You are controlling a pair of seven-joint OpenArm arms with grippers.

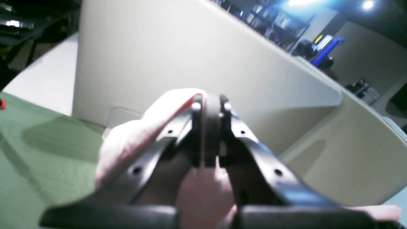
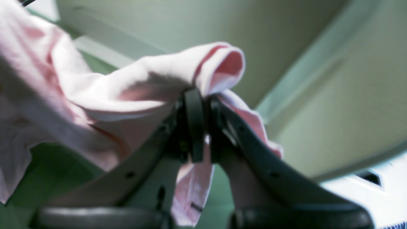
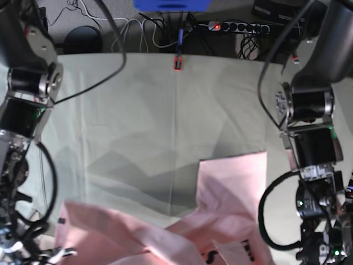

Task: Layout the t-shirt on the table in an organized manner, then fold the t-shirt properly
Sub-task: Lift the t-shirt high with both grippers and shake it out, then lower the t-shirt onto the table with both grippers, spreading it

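Observation:
The pale pink t-shirt (image 3: 234,187) hangs bunched over the near part of the table (image 3: 138,110), with black lettering (image 3: 245,253) showing near the bottom edge of the base view. My left gripper (image 1: 210,105) is shut on a fold of the t-shirt (image 1: 127,143). My right gripper (image 2: 199,98) is shut on a rolled hem of the t-shirt (image 2: 101,86), and the cloth drapes away to the left, above the table. In the base view both grippers lie below the frame; only the arms (image 3: 311,110) (image 3: 27,88) show.
A red clamp (image 3: 177,62) sits at the table's far edge, and another clamp (image 1: 1,103) shows in the left wrist view. Cables and a power strip (image 3: 237,26) lie beyond the far edge. A beige partition (image 1: 190,57) stands behind the left gripper.

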